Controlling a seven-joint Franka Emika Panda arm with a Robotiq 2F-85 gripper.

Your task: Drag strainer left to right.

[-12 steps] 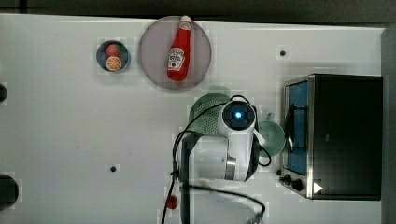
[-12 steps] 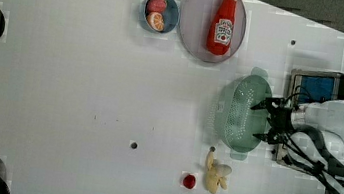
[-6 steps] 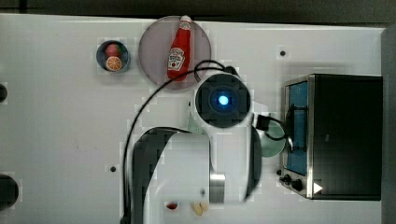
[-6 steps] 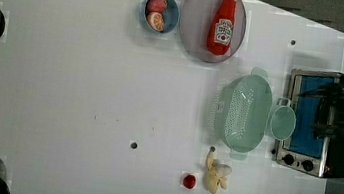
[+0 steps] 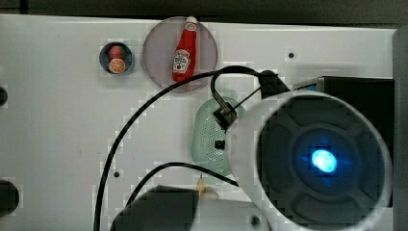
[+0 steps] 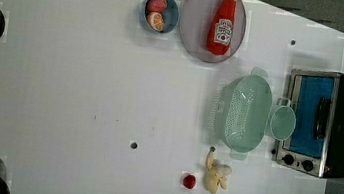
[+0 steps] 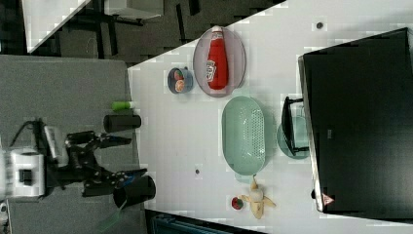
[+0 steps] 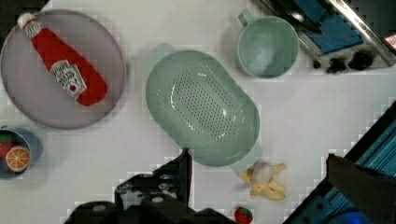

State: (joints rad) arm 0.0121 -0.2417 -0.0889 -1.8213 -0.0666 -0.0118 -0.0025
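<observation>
White table (image 6: 60, 87) carrying the strainer (image 6: 241, 113) just left of the cup (image 6: 282, 122) and toaster oven (image 6: 325, 122) in the left view. Gripper (image 7: 119, 158) high off the table, fingers wide apart, empty. Best lowered onto the strainer's rim, then pulled slowly, avoiding the cup.

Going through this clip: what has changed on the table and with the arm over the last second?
The arm has pulled away from the strainer: a second ago its hand sat at the strainer's rim in the left view; now the hand is off the table, open and holding nothing. The strainer, the cup, the ketchup bottle on its plate and the banana lie where they were.
</observation>
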